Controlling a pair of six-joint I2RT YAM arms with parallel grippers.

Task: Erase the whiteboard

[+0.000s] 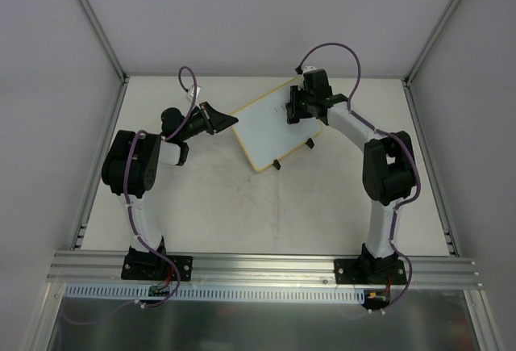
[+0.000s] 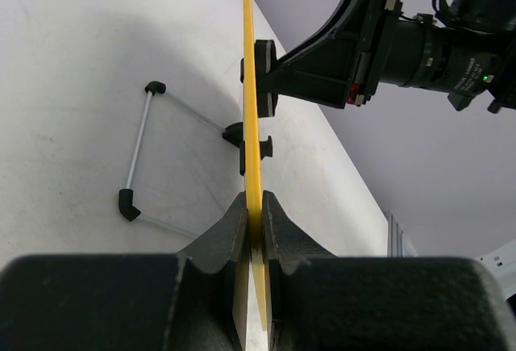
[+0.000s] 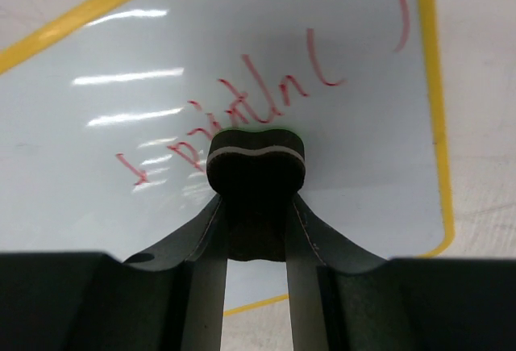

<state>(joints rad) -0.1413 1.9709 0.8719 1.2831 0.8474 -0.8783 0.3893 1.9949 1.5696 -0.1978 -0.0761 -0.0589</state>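
The whiteboard [image 1: 270, 125] lies slanted at the middle back of the table, yellow-framed. My left gripper [image 1: 223, 118] is shut on its left corner. In the left wrist view the frame [image 2: 251, 60] runs edge-on between the closed jaws of that gripper [image 2: 255, 215]. My right gripper [image 1: 301, 110] stands over the board's far right part, shut on a black eraser block [image 3: 256, 164] whose face rests against the white surface [image 3: 371, 149]. Red handwriting [image 3: 242, 105] runs across the board just beyond the eraser.
Two black clip feet [image 1: 276, 165] stick out from the board's near edge. A thin wire leg with black tips [image 2: 137, 157] shows on the left side of the board's edge. Grey walls and metal rails [image 1: 97, 165] border the table.
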